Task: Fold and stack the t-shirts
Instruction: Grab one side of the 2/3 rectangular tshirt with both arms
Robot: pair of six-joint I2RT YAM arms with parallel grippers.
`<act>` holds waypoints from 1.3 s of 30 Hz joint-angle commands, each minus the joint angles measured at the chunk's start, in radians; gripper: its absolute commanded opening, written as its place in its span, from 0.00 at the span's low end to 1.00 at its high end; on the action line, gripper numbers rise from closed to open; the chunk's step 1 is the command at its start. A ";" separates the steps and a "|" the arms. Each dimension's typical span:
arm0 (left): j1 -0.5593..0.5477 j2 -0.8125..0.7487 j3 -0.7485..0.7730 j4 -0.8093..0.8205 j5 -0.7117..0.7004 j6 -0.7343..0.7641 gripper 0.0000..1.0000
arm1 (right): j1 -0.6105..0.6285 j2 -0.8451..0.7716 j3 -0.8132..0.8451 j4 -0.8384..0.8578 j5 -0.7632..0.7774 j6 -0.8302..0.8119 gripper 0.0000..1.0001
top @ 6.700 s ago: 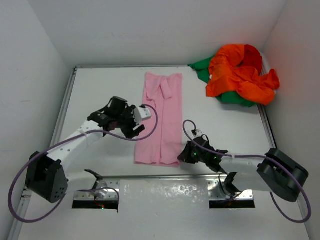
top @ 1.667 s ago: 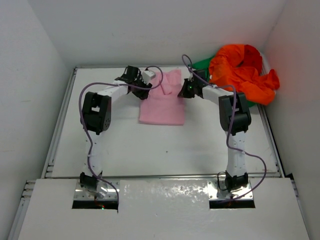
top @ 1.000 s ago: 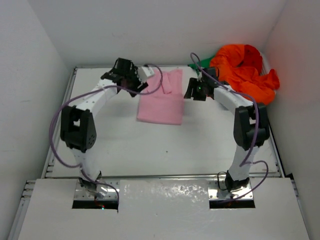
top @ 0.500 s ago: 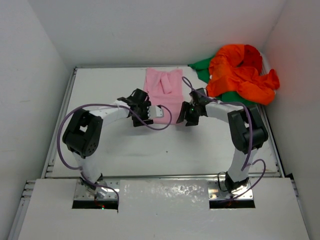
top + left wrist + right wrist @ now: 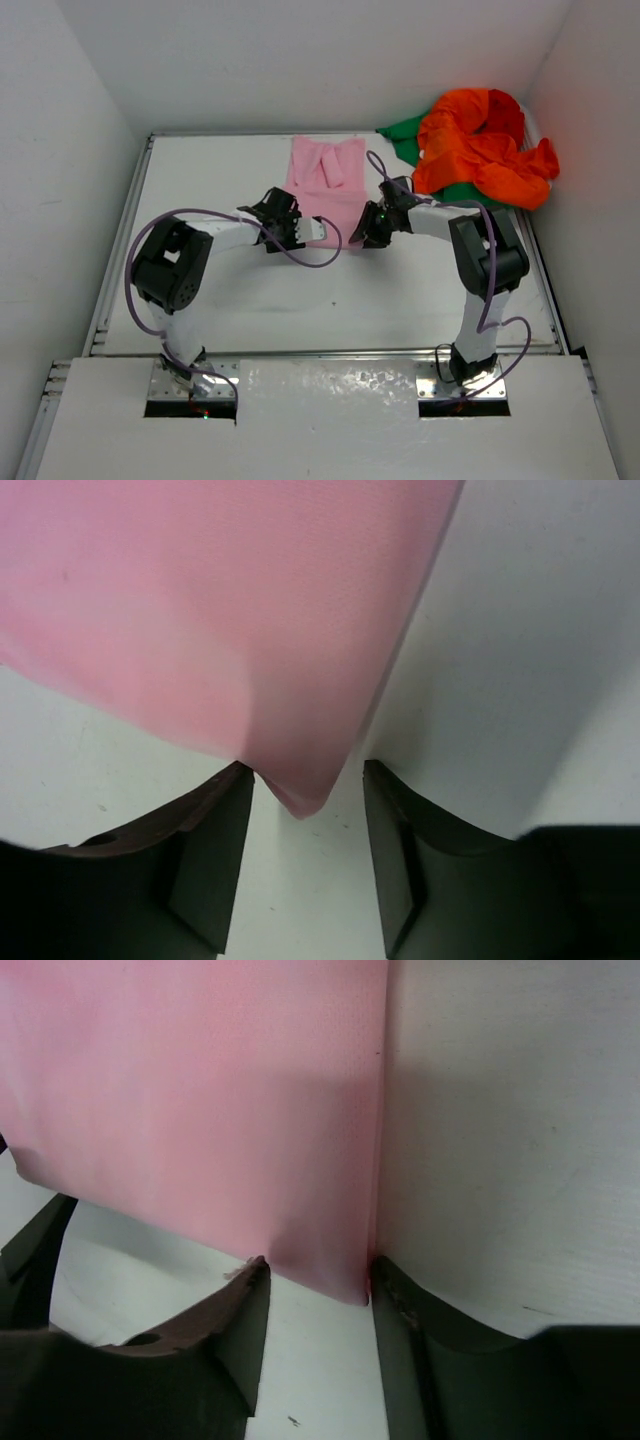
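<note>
A pink t-shirt [image 5: 328, 185] lies folded flat at the back middle of the table. My left gripper [image 5: 292, 230] is at its near left corner and my right gripper [image 5: 371, 228] is at its near right corner. In the left wrist view the pink corner [image 5: 298, 795] dips between the open fingers of the left gripper [image 5: 305, 772]. In the right wrist view the right gripper [image 5: 318, 1265] is open astride the pink hem [image 5: 340, 1280], and neither finger pinches the cloth. Orange [image 5: 480, 150], green [image 5: 405, 135] and red [image 5: 505, 112] t-shirts lie heaped at the back right.
White walls close in the table on the left, back and right. A metal rail [image 5: 125, 235] runs along the left edge. Purple cables [image 5: 300, 262] loop off both arms over the tabletop near the pink shirt.
Both grippers came from the pink shirt's middle toward me to its near folded edge. Their jaws have narrowed around the near corners. The shirt lies shorter than several seconds ago.
</note>
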 commanded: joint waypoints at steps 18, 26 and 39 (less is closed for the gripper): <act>-0.020 -0.068 -0.038 -0.057 0.052 -0.128 0.00 | 0.002 -0.042 -0.022 -0.093 -0.024 -0.143 0.00; -0.144 -0.286 -0.179 -0.293 0.020 -0.228 0.00 | 0.087 -0.306 -0.209 -0.257 -0.101 -0.296 0.00; -0.291 -0.605 -0.064 -0.804 0.231 -0.329 0.00 | 0.252 -0.694 -0.297 -0.584 -0.188 -0.304 0.00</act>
